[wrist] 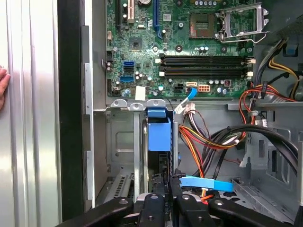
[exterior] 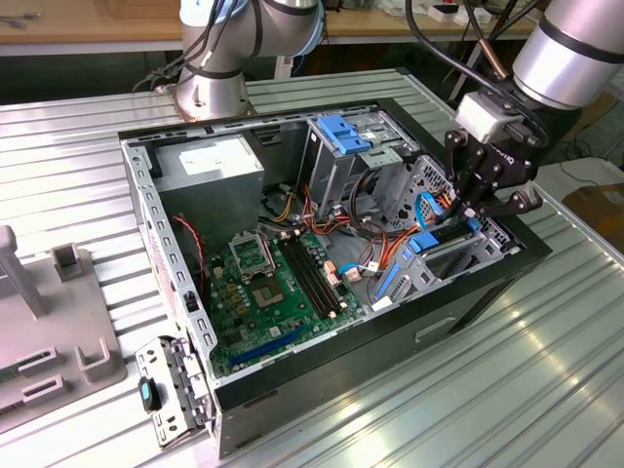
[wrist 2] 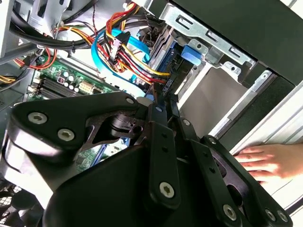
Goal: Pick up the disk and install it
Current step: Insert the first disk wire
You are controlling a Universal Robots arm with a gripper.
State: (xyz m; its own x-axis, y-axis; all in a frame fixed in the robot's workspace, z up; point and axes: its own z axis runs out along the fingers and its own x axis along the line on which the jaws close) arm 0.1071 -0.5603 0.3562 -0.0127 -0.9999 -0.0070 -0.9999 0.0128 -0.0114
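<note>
1. the disk (wrist: 158,135) stands on edge, its blue carrier end partly inside the drive bay (exterior: 458,265) at the corner of the open computer case (exterior: 146,224) nearest the arm.
2. the gripper (exterior: 470,210) is over that same corner of the case, its fingers (wrist: 152,196) drawn together and clamped on the disk's outer edge.
3. red, yellow and blue cables (wrist 2: 123,52) hang inside the case just beside the bay.
4. the green motherboard (exterior: 273,283) covers the case floor.
5. a person's hand (wrist 2: 265,161) rests on the ribbed table (exterior: 507,390) just outside the case wall.
</note>
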